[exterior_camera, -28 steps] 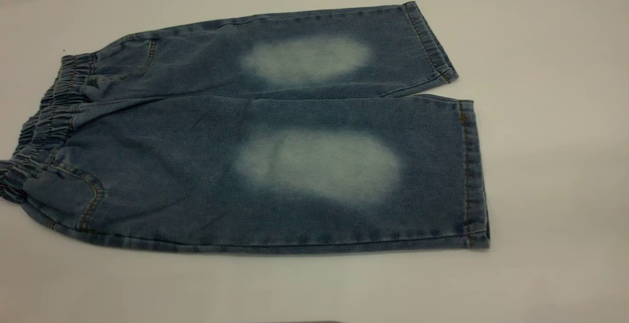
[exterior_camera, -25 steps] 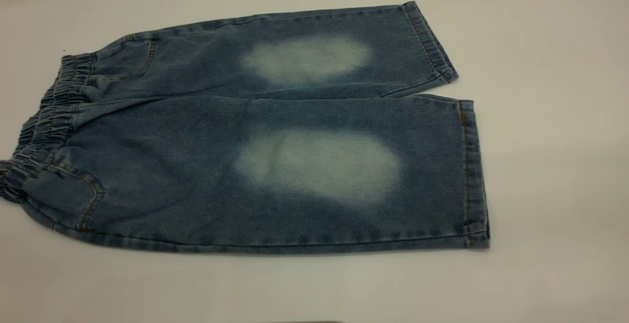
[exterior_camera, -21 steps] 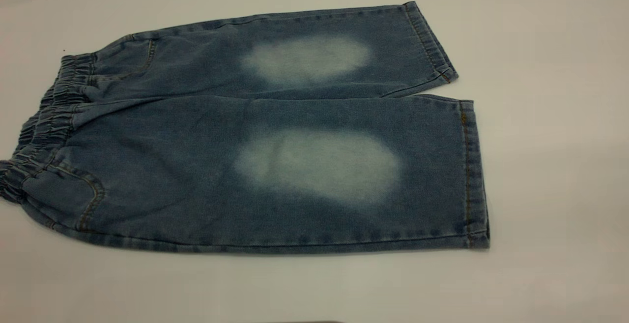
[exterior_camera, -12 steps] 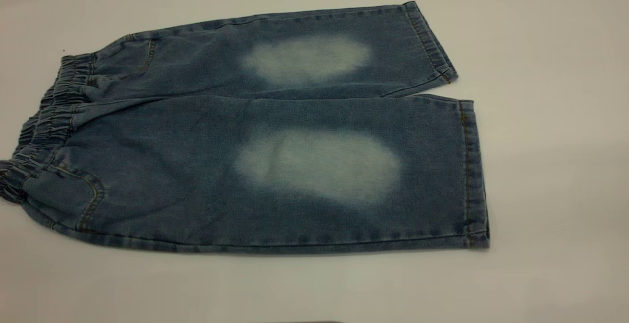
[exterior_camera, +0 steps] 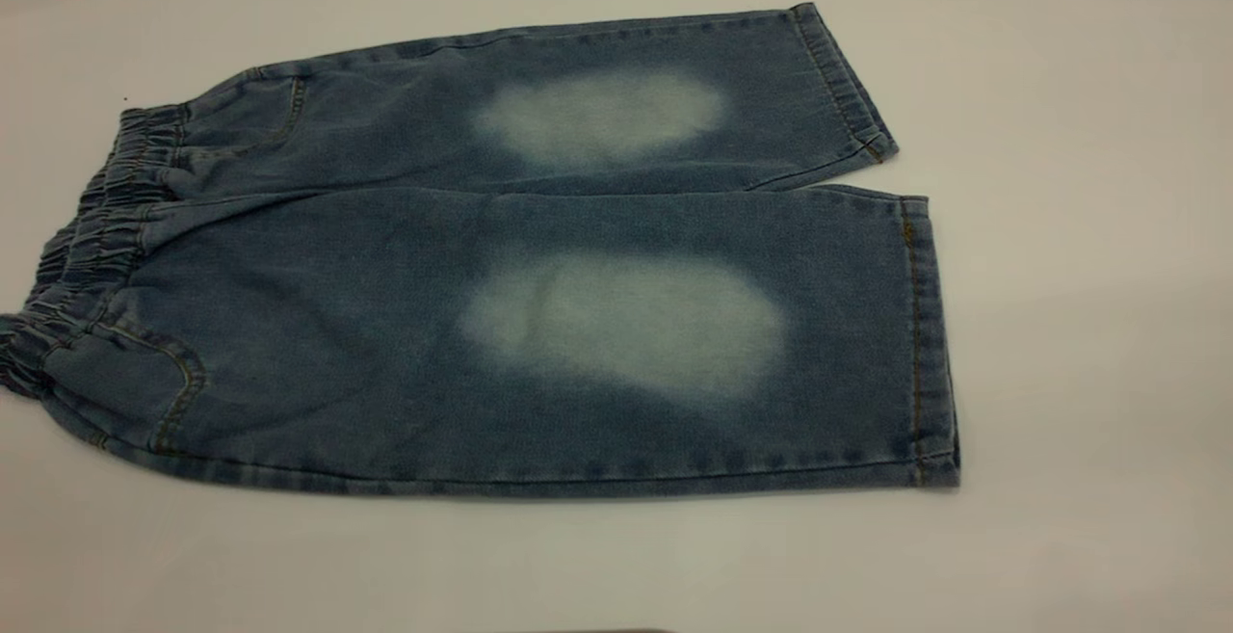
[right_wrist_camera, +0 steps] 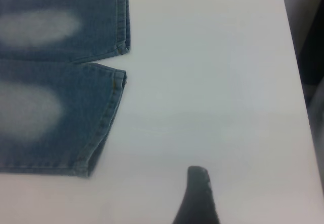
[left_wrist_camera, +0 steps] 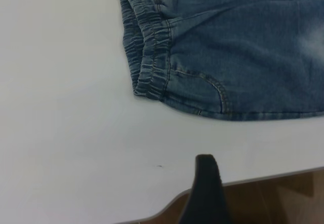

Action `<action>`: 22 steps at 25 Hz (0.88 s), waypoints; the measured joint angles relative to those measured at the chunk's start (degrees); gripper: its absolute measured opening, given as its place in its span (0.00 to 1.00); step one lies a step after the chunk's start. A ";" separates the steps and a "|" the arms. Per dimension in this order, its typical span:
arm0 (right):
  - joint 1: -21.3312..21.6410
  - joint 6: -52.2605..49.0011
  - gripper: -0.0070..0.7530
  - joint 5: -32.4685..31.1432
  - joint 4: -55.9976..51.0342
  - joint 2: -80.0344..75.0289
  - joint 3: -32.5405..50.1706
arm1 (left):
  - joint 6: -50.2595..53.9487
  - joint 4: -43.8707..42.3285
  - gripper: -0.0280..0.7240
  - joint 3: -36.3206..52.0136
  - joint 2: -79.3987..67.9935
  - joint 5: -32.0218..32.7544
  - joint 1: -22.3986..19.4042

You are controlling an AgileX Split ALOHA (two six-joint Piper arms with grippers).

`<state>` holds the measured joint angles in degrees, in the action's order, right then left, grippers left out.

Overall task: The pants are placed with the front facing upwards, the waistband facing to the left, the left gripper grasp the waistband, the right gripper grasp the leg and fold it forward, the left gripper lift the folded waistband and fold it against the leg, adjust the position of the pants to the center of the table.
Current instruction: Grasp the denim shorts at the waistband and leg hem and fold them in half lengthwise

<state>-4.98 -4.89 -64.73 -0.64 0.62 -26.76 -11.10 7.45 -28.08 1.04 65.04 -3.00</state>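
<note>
Jaw positions on both grippers cannot be told, as only one dark fingertip of the left gripper [left_wrist_camera: 206, 183] and the right gripper [right_wrist_camera: 198, 193] is showing, each holding nothing. The pants [exterior_camera: 501, 257] are lying flat on the table [exterior_camera: 1079, 228], waistband [exterior_camera: 87, 238] pointing left, both grippers hovering well apart from them.

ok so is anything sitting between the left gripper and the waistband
Nothing visible. In the left wrist view only bare table lies between the left gripper and the waistband of the pants. The right gripper's way to the leg hem is just as bare.
</note>
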 joint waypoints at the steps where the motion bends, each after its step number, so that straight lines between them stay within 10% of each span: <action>1: 0.00 0.00 0.65 0.00 0.00 0.00 0.00 | 0.00 0.00 0.71 0.00 0.00 0.00 0.00; 22: 0.00 0.00 0.65 0.00 -0.17 -0.89 -0.38 | 2.50 -0.14 0.71 -0.17 0.00 -0.20 0.00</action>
<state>-4.98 -4.89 -64.73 -0.81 -0.27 -27.13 -8.60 7.31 -28.25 1.04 64.84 -3.00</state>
